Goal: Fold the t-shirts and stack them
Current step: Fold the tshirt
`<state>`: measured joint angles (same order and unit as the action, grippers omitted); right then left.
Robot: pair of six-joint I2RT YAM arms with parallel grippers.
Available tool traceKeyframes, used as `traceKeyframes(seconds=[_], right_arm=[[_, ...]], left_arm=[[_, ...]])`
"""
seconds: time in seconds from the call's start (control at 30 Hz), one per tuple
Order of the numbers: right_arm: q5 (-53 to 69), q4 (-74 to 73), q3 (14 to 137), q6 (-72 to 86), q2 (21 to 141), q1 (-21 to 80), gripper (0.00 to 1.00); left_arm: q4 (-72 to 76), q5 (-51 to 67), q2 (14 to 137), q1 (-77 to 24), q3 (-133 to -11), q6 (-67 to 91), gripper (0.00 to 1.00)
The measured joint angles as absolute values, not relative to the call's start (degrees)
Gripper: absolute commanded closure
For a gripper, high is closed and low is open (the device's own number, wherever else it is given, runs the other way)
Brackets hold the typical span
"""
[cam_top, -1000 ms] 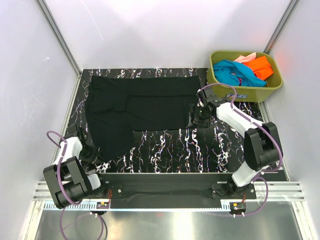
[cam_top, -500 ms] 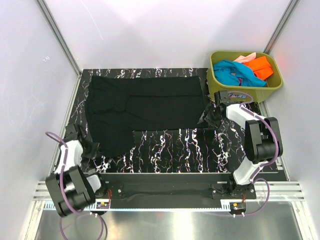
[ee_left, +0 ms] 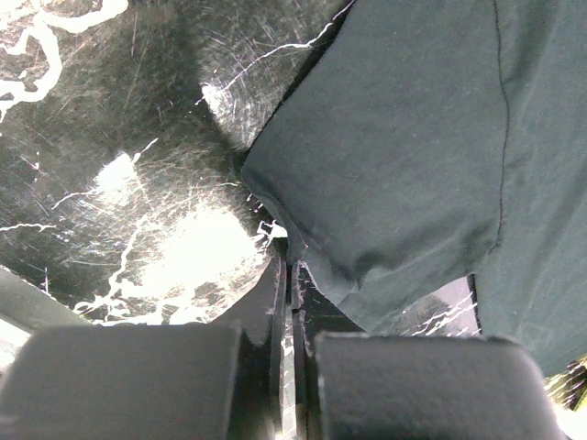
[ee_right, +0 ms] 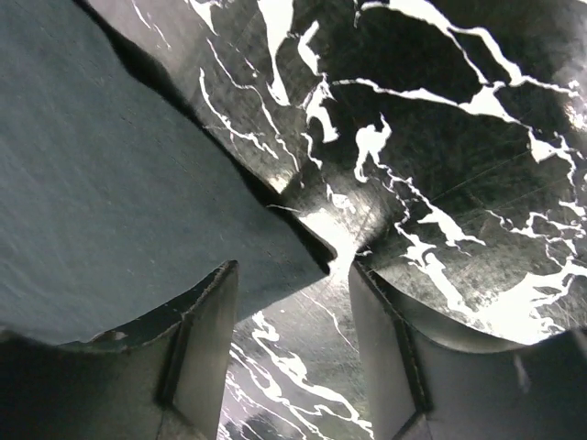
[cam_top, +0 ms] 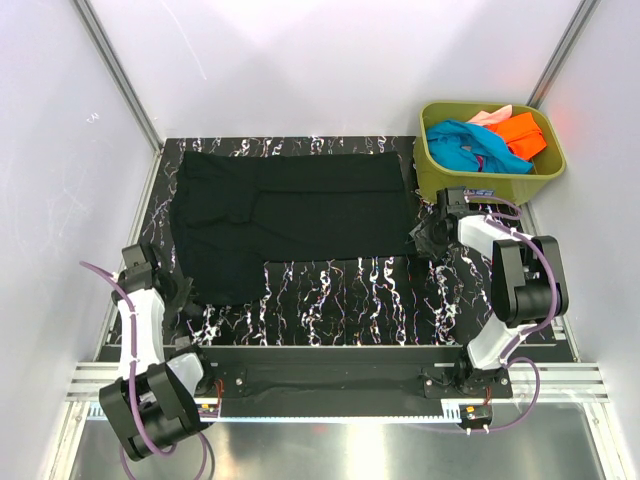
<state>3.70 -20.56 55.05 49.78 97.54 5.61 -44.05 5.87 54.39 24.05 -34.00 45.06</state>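
A large black t-shirt (cam_top: 290, 210) lies spread flat on the marbled table (cam_top: 350, 295). My left gripper (cam_top: 183, 296) is at the shirt's near left corner. In the left wrist view its jaws are shut (ee_left: 292, 266), with the black t-shirt's edge (ee_left: 385, 165) running into their tips. My right gripper (cam_top: 425, 240) is at the near right corner. It stands open (ee_right: 292, 275), and the shirt's corner (ee_right: 293, 247) lies on the table between its fingers (ee_right: 206, 348). Teal (cam_top: 465, 145), orange (cam_top: 520, 135) and pink (cam_top: 490, 115) t-shirts lie bunched in the tub.
The olive-green tub (cam_top: 490, 185) stands at the back right corner, just behind my right gripper. White walls close in the table on the left, back and right. A black rail (cam_top: 330, 360) with both arm bases runs along the near edge.
My left gripper has shut at the shirt's near left corner. My right gripper has moved right along the hem to the near right corner, and its jaws have narrowed slightly.
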Motion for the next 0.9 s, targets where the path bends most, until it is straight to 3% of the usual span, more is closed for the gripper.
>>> traceKeyframes(seconds=[0.17, 0.4, 0.53, 0.57, 0.73, 0.9], right_arm=[[5.0, -17.7, 55.6, 51.7, 99.4, 5.5, 0.53], [5.7, -16.5, 54.7, 53.4, 99.1, 5.4, 0.54], [5.7, -16.9, 54.2, 53.1, 98.8, 5.4, 0.76], [5.7, -17.1, 54.1, 52.9, 98.9, 5.4, 0.89], [7.0, -17.7, 53.3, 52.2, 98.8, 5.4, 0.99], [8.4, -20.3, 53.4, 48.9, 98.4, 5.4, 0.99]], left_arm=[[-44.5, 5.8, 53.6, 23.8, -34.2, 45.0, 1.0], [-47.0, 4.3, 51.1, 22.7, -36.9, 44.5, 1.0], [-47.3, 4.2, 49.6, 22.6, -36.9, 44.5, 1.0], [-47.5, 4.1, 49.4, 22.6, -36.9, 44.5, 1.0], [-51.0, 2.0, 48.8, 22.0, -38.5, 44.1, 1.0], [-55.7, -2.8, 48.0, 18.5, -46.9, 43.7, 1.0]])
